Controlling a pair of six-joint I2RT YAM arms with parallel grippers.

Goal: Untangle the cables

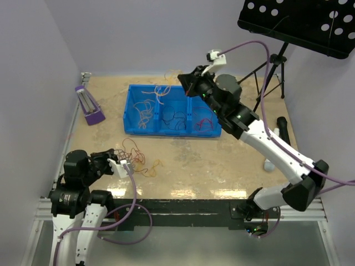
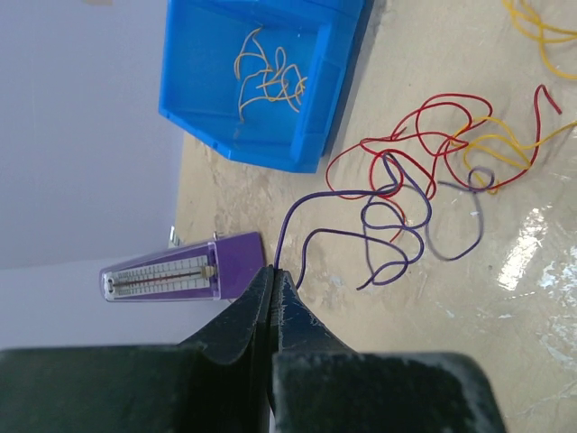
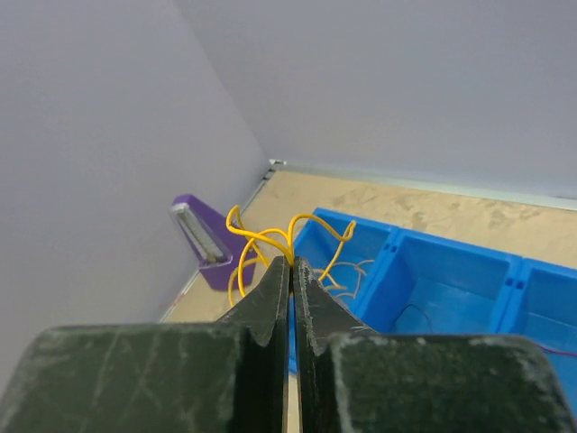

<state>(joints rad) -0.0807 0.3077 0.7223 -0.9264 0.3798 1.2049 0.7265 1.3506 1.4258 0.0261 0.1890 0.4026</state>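
Note:
The cables (image 1: pixel 138 158) lie as a loose tangle of red, yellow and purple wires on the table in front of the blue bin (image 1: pixel 131 124). In the left wrist view the tangle (image 2: pixel 424 171) spreads out ahead of my left gripper (image 2: pixel 275 271), which is shut on the end of a purple wire (image 2: pixel 306 203) leading into it. My left gripper (image 1: pixel 115 157) is well above the table, just left of the tangle. My right gripper (image 3: pixel 291 262) is shut on a curly yellow wire (image 3: pixel 261 236) and holds it above the bin's left part (image 3: pixel 361 248). In the top view it (image 1: pixel 184 83) hovers over the bin's far rim.
The bin's three compartments hold pale orange wires (image 1: pixel 147 108), black wires (image 1: pixel 176 119) and red wires (image 1: pixel 205 123). A purple metronome (image 1: pixel 89 105) stands at the left edge. A black music stand (image 1: pixel 302 19) on a tripod and a dark object (image 1: pixel 283 124) are at the right.

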